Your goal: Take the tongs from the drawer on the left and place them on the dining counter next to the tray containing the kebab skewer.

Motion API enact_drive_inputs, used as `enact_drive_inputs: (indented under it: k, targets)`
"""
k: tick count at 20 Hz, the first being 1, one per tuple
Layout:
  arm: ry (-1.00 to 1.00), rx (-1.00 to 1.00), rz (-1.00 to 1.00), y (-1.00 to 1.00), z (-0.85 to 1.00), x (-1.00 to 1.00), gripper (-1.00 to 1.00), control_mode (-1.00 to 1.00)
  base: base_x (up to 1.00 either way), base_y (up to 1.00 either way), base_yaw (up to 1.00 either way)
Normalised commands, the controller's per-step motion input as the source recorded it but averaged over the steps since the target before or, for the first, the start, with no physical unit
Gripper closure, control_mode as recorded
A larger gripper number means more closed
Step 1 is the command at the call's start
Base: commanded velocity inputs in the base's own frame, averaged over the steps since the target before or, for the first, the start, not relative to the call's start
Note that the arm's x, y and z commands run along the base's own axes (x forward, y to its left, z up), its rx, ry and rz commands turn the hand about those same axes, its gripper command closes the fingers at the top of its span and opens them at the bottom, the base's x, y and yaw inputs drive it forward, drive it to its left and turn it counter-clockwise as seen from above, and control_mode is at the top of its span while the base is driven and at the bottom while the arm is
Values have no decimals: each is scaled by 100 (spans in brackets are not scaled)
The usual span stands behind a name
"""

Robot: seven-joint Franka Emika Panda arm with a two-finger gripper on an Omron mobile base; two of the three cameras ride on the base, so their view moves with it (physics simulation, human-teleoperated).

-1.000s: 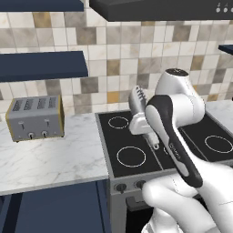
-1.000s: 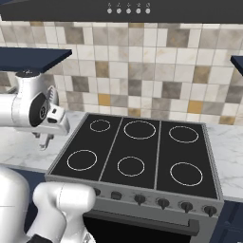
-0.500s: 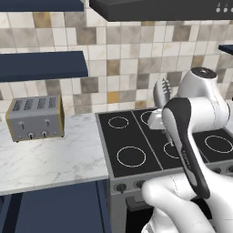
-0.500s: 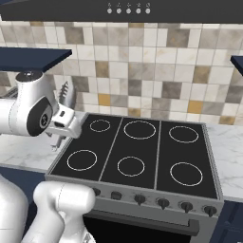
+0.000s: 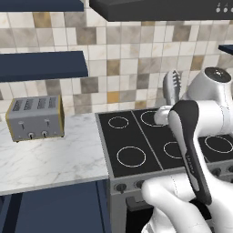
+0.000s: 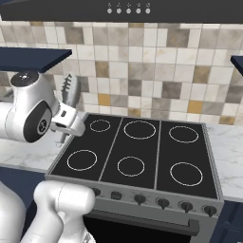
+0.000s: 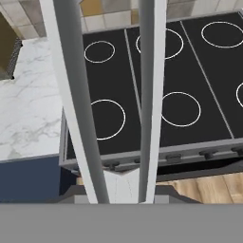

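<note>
Note one pair of tongs [image 5: 172, 86], held upright above the stove [image 5: 136, 145]: its long axis runs near vertical, and its scalloped tips point up toward the tiled wall. In the hand view, its two arms [image 7: 76, 95] run the full height of the picture, slightly spread. The claw [image 6: 66, 118] is clenched on the tongs at their lower end. Count one stove with six ring burners, one toaster [image 5: 34, 118] with four slots on the marble tabletop [image 5: 50, 159], and three navy shelves. Compared with half a second ago, the arm and tongs have swung further right across the stove; the toaster is unmoved.
</note>
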Motion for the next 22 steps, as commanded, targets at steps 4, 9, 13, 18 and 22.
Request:
enact_drive_inputs:
  k: [4,9,13,18,22]
  targets:
    - [0,0,-4,-4,37,-3,100,-100,0,0,0]
    - [-2,0,-9,-8,26,-17,100,-100,0,0,0]
    - [0,0,-7,-7,17,-8,100,-100,0,0,0]
    - [0,0,-1,-4,10,0,100,100,0,0,0]
    - [0,0,0,0,0,0,100,100,0,-7,0]
